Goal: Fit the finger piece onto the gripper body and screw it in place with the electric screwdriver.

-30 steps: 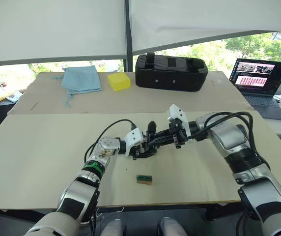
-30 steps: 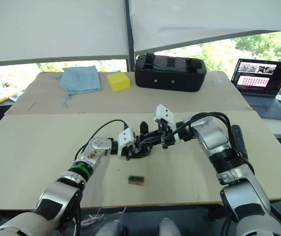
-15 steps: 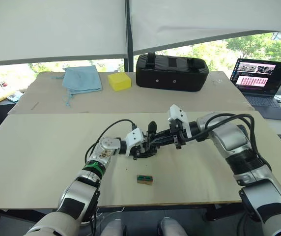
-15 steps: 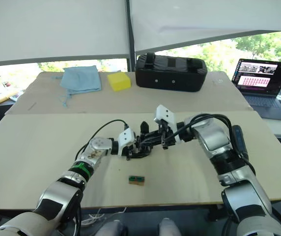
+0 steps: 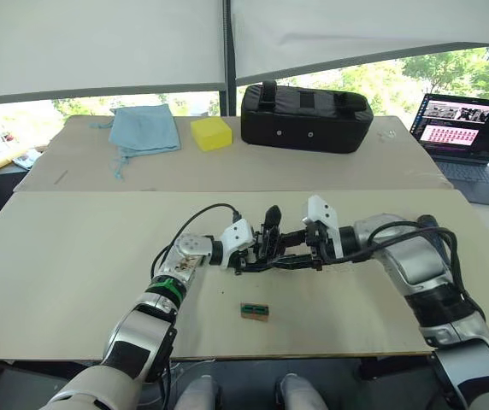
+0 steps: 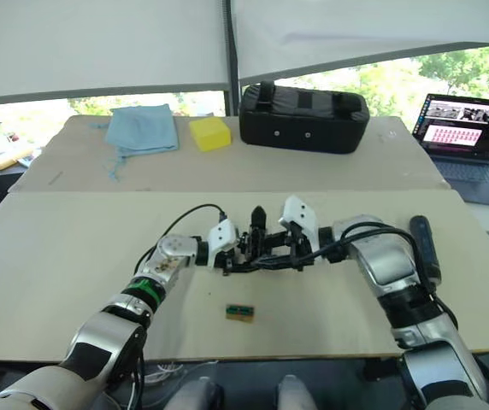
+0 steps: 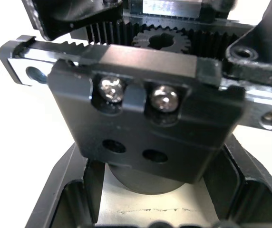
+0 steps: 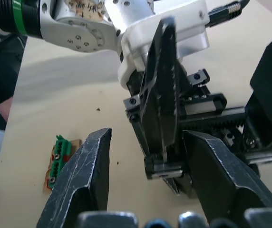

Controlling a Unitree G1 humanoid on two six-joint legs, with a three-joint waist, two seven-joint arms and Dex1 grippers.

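Observation:
The gripper body (image 5: 268, 256), a chunky black mechanism with a toothed rail and gear (image 7: 157, 40), sits on the near table. My left gripper (image 5: 250, 251) is shut on its base. A black pointed finger (image 5: 272, 220) stands up from it. My right gripper (image 8: 148, 137) is open, level with the body, its fingers (image 8: 86, 180) straddling the rail end; one touches the body. I cannot tell the finger piece from the body's own black parts. The electric screwdriver (image 6: 423, 245) lies on the table beyond my right forearm.
A small green circuit board (image 5: 254, 311) lies near the front edge. On the far table sit a large black case (image 5: 306, 118), a yellow block (image 5: 210, 133), a blue cloth (image 5: 144, 130) and an open laptop (image 5: 465, 130) at far right.
The camera has shifted slightly. My right gripper has opened, level with the gripper body. The left gripper still holds the body in place.

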